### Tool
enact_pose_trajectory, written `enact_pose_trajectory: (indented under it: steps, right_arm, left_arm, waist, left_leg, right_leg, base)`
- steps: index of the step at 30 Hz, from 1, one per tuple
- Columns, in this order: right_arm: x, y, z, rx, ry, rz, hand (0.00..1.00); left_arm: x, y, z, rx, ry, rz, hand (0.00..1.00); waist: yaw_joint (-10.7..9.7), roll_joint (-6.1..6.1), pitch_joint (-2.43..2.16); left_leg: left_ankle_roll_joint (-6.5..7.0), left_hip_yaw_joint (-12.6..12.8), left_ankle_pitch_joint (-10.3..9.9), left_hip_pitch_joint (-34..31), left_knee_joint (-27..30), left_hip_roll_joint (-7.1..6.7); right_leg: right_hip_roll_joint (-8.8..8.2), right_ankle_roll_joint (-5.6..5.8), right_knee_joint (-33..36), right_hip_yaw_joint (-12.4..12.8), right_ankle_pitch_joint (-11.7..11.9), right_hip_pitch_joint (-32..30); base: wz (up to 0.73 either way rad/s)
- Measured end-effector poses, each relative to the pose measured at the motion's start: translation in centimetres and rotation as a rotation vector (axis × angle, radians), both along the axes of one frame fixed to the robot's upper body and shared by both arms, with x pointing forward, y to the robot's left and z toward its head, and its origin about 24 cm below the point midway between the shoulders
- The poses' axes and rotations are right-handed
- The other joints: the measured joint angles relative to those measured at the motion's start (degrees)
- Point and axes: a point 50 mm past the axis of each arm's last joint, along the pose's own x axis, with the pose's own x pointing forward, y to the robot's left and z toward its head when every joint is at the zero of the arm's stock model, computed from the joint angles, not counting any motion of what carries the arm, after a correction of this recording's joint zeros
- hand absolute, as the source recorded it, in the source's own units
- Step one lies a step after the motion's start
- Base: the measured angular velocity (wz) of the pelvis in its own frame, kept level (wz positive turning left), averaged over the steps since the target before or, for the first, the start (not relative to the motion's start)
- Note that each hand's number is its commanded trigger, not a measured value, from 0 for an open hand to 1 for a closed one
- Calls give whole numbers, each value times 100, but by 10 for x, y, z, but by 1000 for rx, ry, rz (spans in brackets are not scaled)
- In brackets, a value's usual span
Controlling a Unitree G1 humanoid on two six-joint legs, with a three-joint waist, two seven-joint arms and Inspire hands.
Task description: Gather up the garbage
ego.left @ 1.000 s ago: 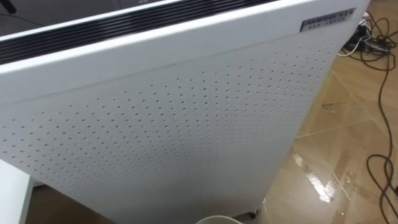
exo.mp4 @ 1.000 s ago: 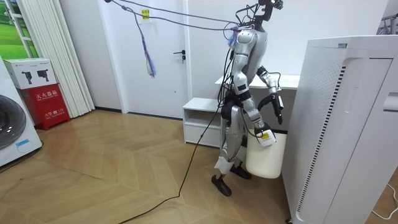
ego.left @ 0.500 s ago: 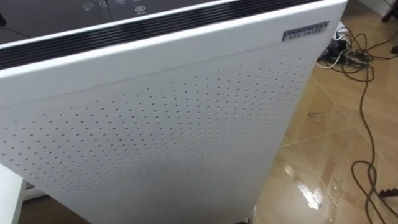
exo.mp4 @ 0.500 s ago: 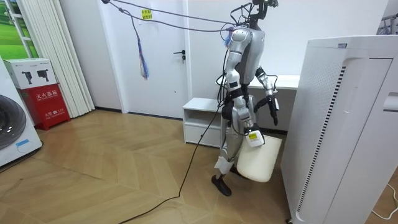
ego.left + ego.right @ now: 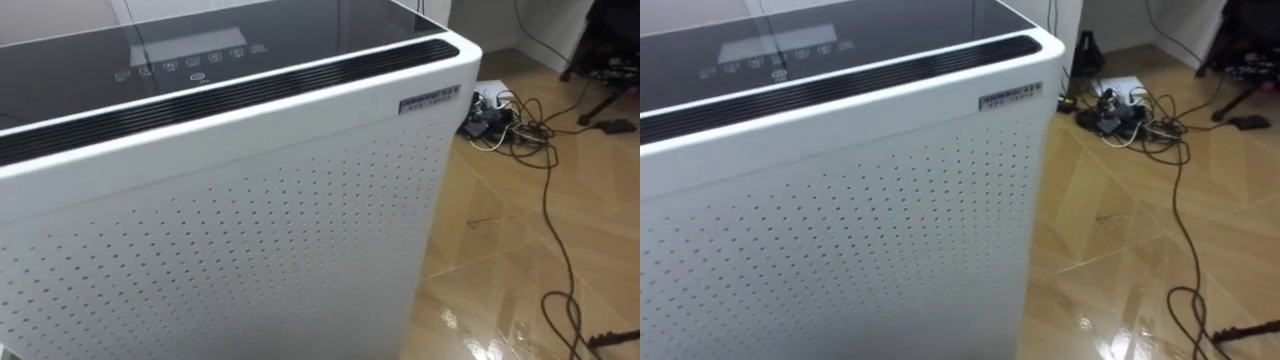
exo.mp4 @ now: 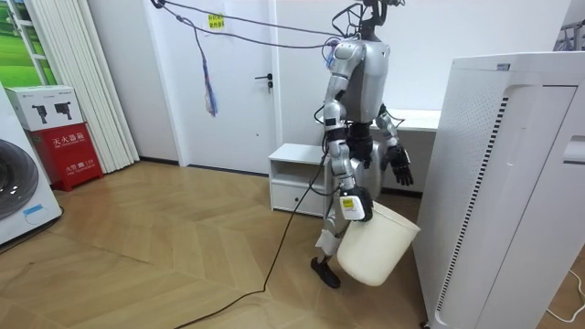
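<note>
Two hands show in room view. Right hand, centre frame, has its fingers hooked over the rim of the white waste bin. Bin hangs tilted, clear of the floor, lower centre. Left hand is a bit up & right of that, fingers loose & hanging down, holding nothing, apart from bin.

Robot stands upright btwn a low white cabinet behind it & a tall white air purifier on right side of frame. Bin is close to purifier's side; touching or not, can't tell. White desk top runs behind robot toward purifier.

Room: glossy herringbone wood floor. White door w/ dark handle, upper centre-left; pale curtain left of it. Far left: red box w/ white box stacked on top; front-load washer at left edge.

Eye views look down on purifier, which takes up left & centre. Glossy black top panel w/ row of small icons, upper left. Dark vent slot runs along the top edge. Perforated white front sits below, w/ small label plate at its upper right corner. Right of frame: same wood floor, reflecting light, w/ a tangle of cables at upper right, one strand running down to lower right.
</note>
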Motion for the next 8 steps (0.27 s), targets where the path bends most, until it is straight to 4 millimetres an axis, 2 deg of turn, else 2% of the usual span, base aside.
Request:
enact_pose_trajectory:
  steps: [2,3,8]
  right_arm:
    - [-11,-1,-4,2,40,-67,100]
    - [-14,-3,-5,3,45,-106,100]
    - [-28,0,-10,1,90,-207,100]
  left_arm:
    - [-15,7,-6,-27,50,142,0]
    - [-19,10,-8,-35,64,190,0]
    - [-38,15,-16,-57,139,398,0]
  waist:
    - [-6,-36,5]
    - [4,-53,-5]
    - [-10,-65,7]
  left_leg:
    - [-3,39,1,103,-78,-2]
    - [-7,51,-2,122,-83,-6]
    - [-10,88,-10,248,-146,-8]
  right_leg:
    - [0,2,-30,42,1,67]
    - [2,17,-90,54,10,96]
    - [2,35,-102,63,31,195]
  base:
    - [-11]
    - [-4]
    - [-4]
